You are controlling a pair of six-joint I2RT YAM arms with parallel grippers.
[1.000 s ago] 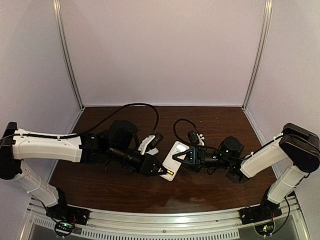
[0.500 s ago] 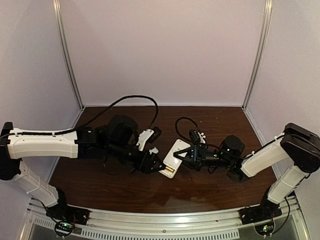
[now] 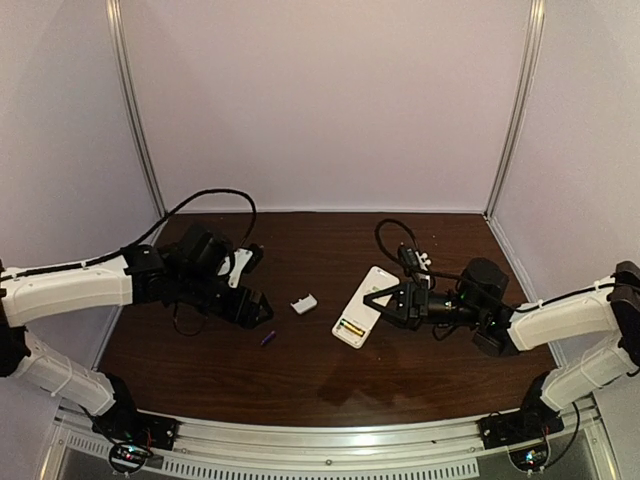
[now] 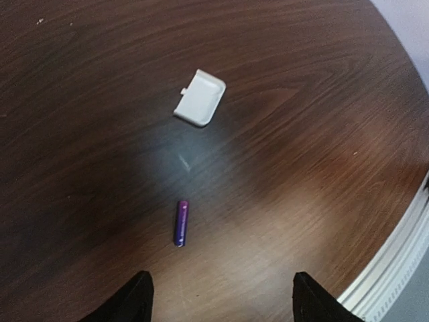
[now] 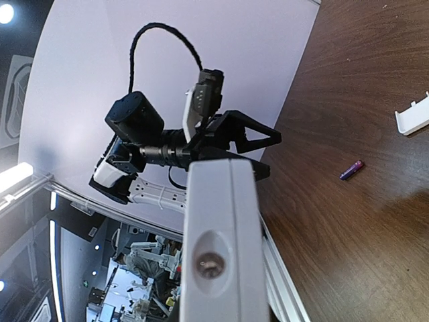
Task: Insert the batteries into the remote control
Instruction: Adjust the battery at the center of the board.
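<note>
The white remote control (image 3: 365,312) is held back up above mid table, with the yellowish-gold battery (image 3: 351,327) in its open compartment at the near end. My right gripper (image 3: 383,300) is shut on the remote's far end. In the right wrist view the remote (image 5: 224,228) shows edge-on and fills the jaws. The dark bluish-purple battery (image 3: 267,338) lies loose on the table; it also shows in the left wrist view (image 4: 181,223) and the right wrist view (image 5: 351,170). My left gripper (image 3: 255,309) (image 4: 222,302) is open and empty, just left of and above that battery.
A small white battery cover (image 3: 304,303) lies on the table between the purple battery and the remote; it shows in the left wrist view (image 4: 200,98) too. The table's front rail (image 4: 395,268) runs close by on the near side.
My left arm has drawn back to the left, away from the remote, leaving the gold battery in its compartment. The purple battery and cover now show uncovered. My right gripper and remote shifted slightly right.
</note>
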